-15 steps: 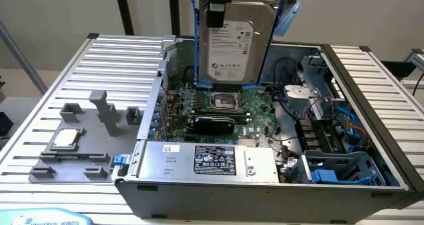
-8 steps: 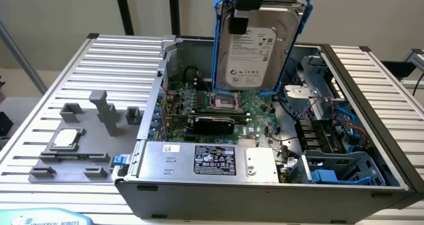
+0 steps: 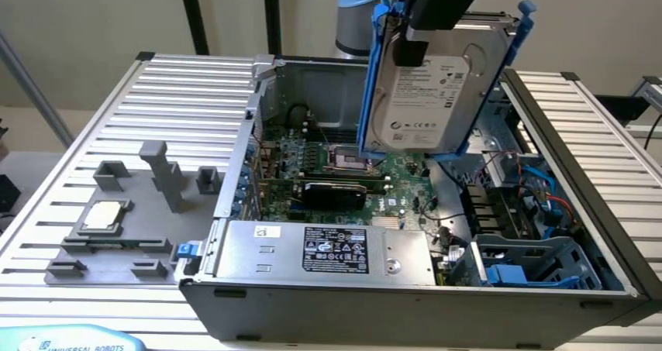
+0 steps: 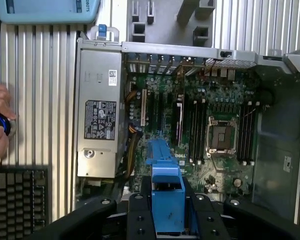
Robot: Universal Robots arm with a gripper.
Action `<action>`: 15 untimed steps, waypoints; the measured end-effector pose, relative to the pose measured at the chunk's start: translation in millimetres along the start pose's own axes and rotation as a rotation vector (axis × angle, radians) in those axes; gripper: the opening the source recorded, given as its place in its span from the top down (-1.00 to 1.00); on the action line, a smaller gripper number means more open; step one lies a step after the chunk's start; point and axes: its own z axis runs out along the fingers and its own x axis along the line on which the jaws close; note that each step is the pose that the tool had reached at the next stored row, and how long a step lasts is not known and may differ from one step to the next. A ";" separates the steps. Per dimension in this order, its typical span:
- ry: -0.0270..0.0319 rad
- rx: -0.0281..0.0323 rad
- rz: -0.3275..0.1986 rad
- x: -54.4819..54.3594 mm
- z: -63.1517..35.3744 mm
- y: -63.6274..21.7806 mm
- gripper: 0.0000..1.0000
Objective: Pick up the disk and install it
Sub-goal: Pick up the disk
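Upper centre of the exterior view: the hand (image 3: 432, 35) pinches the disk (image 3: 435, 95), seemingly by its blue carrier (image 3: 370, 80), upright above the open computer case (image 3: 393, 312); best held steady, clear of walls

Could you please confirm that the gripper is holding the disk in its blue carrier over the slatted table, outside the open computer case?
Not quite. The gripper holds the disk in its blue carrier over the open computer case, above the motherboard, not over the slatted table outside it. The exterior view shows this.
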 end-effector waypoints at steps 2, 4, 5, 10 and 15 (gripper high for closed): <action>-0.0001 0.0000 0.000 5.0 -0.3 -5.5 0.35; 0.0001 0.0000 0.000 10.4 -0.8 -10.7 0.35; 0.0001 0.0000 0.000 13.2 -1.0 -13.3 0.35; -0.0001 0.0000 0.000 27.4 -1.4 -25.5 0.35; 0.0000 0.0000 0.000 41.6 -1.4 -37.5 0.35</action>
